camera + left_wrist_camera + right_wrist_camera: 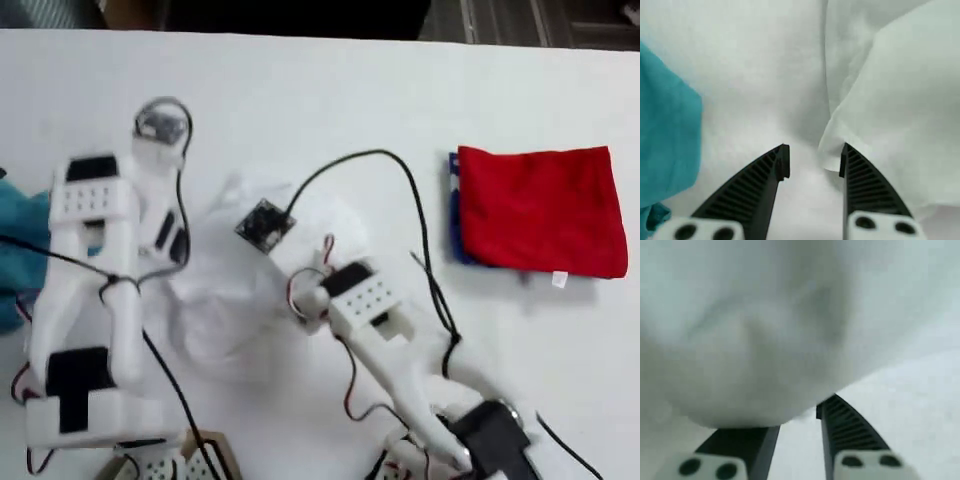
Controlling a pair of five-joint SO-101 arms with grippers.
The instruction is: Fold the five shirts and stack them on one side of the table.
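White counter ran across the whole high view, under both arms. At the right of that frame sat a folded red shirt, laid on top of a blue shirt that showed only as a strip along its left edge. A white shirt lay rumpled in the middle, between the left arm and the right arm. A teal shirt bunched at the far left edge, just beside the left arm.

From the left wrist, the left tool stood open over the counter, a corner of the white shirt touching one of its fingers, teal cloth off at the left of the frame. From the right wrist, the right tool also had its jaws apart, with white cloth draped over one jaw and the other finger bare.
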